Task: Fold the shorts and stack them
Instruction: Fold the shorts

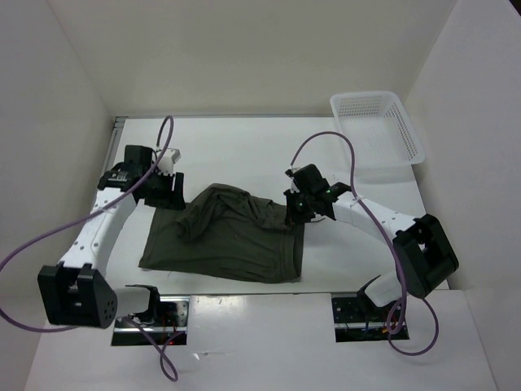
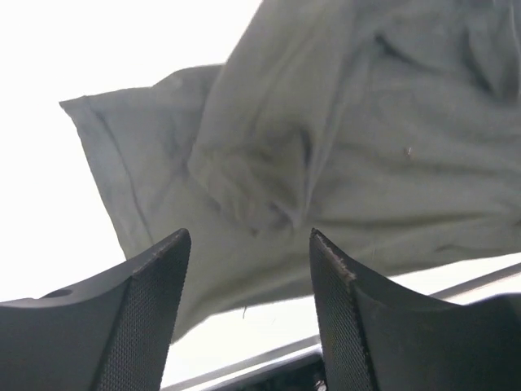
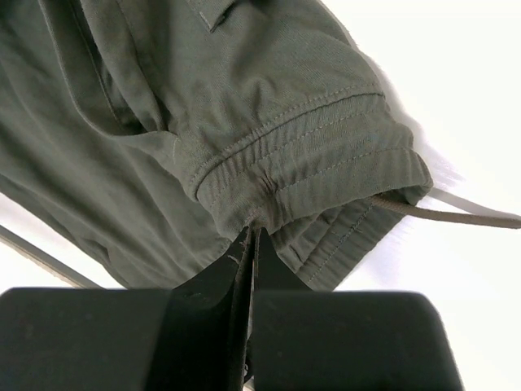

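The dark olive shorts (image 1: 232,236) lie partly folded on the white table, with a bunched ridge running across their far side. My right gripper (image 1: 299,208) is at their right far corner, shut on the gathered waistband (image 3: 326,163); the cloth puckers where the jaws (image 3: 254,232) pinch it. The thin drawstring (image 3: 464,216) trails off to the right. My left gripper (image 1: 167,191) hovers at the shorts' left far corner. Its fingers (image 2: 155,309) stand apart with nothing between them, and the shorts (image 2: 326,147) lie just beyond the tips, a hemmed leg corner pointing left.
A white plastic lattice basket (image 1: 378,126) sits at the far right corner of the table (image 1: 244,138). White walls close in the table on the left, back and right. The arm bases and their cables occupy the near edge.
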